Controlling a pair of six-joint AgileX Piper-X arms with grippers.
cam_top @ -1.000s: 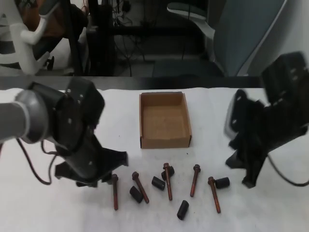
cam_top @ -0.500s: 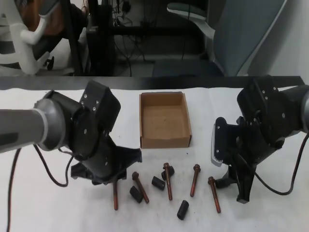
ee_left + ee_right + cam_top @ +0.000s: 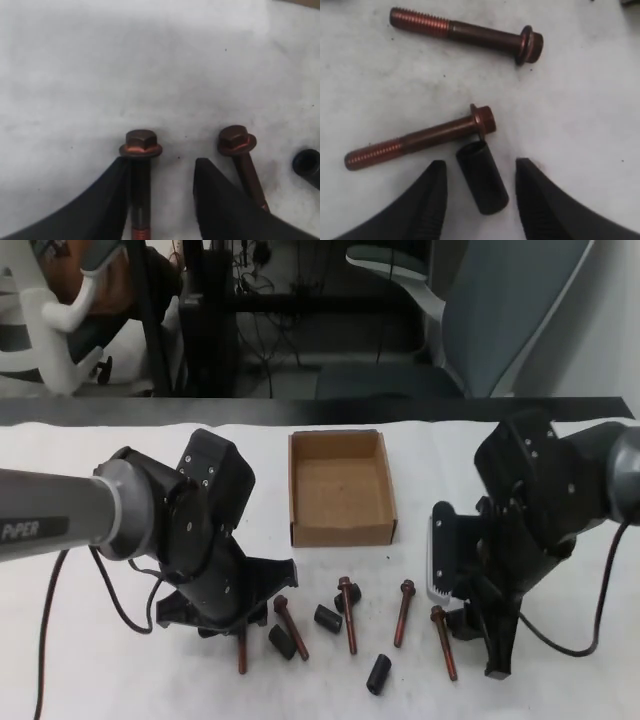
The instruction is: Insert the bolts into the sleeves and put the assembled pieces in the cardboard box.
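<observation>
Several copper-coloured bolts and short black sleeves lie loose on the white bench in front of the cardboard box (image 3: 343,535). My left gripper (image 3: 161,169) is open and low over the leftmost bolt (image 3: 142,150), whose shaft lies between the fingers, close against one of them. A second bolt (image 3: 239,145) lies just outside the other finger. My right gripper (image 3: 480,169) is open, with a black sleeve (image 3: 482,177) lying between its fingers. That sleeve's end touches the head of a bolt (image 3: 420,138). Another bolt (image 3: 470,32) lies farther off.
In the high view the left arm (image 3: 200,530) covers the left end of the row of parts and the right arm (image 3: 520,530) the right end. Loose sleeves (image 3: 377,674) and bolts (image 3: 348,618) lie between them. Chairs and cables stand beyond the bench's far edge.
Both arms have swung inward and down onto the row of parts: the left one rightward over the leftmost bolt, the right one leftward over the rightmost sleeve.
</observation>
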